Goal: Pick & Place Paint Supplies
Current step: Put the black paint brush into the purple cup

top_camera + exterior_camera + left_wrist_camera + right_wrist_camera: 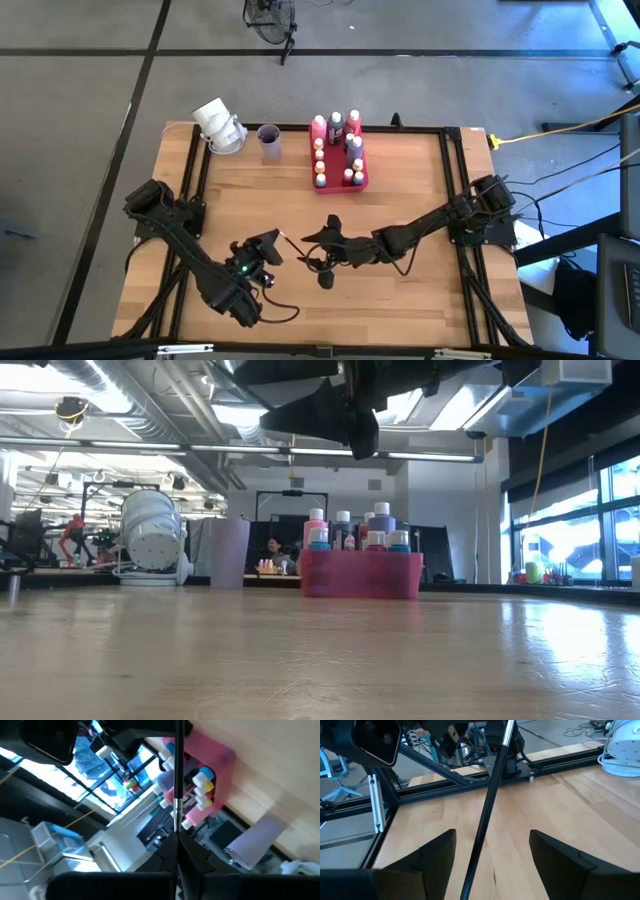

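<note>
My left gripper (272,243) is shut on a thin dark paintbrush (487,815) above the table's near middle. The brush sticks out toward my right gripper (322,250), which stands open with its two fingers (435,857) on either side of the shaft, not touching it. Several light-capped paint bottles (336,124) stand in the pink-red tray (362,183) at the table's far middle. The lilac cup (269,141) stands to the tray's left. My left gripper pinches the paintbrush by one end (177,831) between its two shut fingers, coming roughly level from the table's left. The shaft (177,770) runs out from the fingertips, roughly crosswise to them. The brush is lifted clear of the table.
A white domed object (218,126) lies at the far left, beside the cup. Black frame rails (452,170) run along the table's sides. Bare wood (400,290) lies near the front edge. In the low view the tray (360,574) and cup (230,552) stand far off.
</note>
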Robot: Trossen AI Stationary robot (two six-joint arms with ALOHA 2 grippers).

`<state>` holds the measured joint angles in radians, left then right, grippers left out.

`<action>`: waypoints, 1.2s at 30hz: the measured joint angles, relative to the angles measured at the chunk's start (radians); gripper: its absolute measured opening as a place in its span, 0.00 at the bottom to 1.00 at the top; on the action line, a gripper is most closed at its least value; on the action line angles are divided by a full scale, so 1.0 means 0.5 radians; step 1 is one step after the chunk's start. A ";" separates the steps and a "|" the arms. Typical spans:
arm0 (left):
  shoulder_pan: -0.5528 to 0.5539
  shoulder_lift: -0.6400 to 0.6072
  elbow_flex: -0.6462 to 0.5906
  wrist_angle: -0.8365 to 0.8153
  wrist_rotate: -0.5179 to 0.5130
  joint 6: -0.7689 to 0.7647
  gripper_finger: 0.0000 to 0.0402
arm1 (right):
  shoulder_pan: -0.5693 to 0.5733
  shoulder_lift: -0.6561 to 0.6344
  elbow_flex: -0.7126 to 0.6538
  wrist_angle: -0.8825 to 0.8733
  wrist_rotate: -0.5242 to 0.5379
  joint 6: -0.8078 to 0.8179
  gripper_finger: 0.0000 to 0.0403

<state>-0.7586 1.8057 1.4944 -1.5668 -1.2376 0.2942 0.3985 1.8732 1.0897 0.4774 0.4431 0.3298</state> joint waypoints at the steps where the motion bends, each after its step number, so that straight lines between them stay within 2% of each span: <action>1: 0.001 0.000 -0.001 0.002 -0.014 0.024 0.00 | 0.000 0.000 0.000 -0.004 -0.001 -0.003 0.64; 6: 0.000 0.000 -0.002 0.078 -0.093 0.129 0.00 | 0.000 0.000 0.000 -0.035 -0.004 -0.009 0.62; 13: 0.001 0.000 -0.002 0.166 -0.093 0.217 0.00 | 0.000 0.000 0.000 -0.048 -0.021 -0.009 0.52; 19: 0.001 0.000 -0.002 0.166 -0.093 0.224 0.00 | 0.000 0.000 0.000 -0.056 -0.022 -0.009 0.40; 23: 0.001 0.000 -0.002 0.167 -0.092 0.224 0.00 | -0.011 0.000 0.000 -0.060 -0.103 0.000 0.30; 28: 0.002 0.000 -0.002 0.166 -0.092 0.225 0.00 | -0.026 -0.001 0.000 -0.109 -0.167 0.005 0.15; 31: 0.001 0.000 -0.002 0.169 -0.094 0.225 0.00 | -0.026 -0.001 0.000 -0.135 -0.134 0.003 0.05; 36: 0.003 0.000 -0.002 0.168 -0.089 0.225 0.00 | -0.027 -0.002 -0.001 -0.158 -0.087 -0.002 0.04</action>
<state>-0.7570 1.8057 1.4933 -1.4828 -1.2821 0.4068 0.3851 1.8725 1.0893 0.3984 0.3995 0.3290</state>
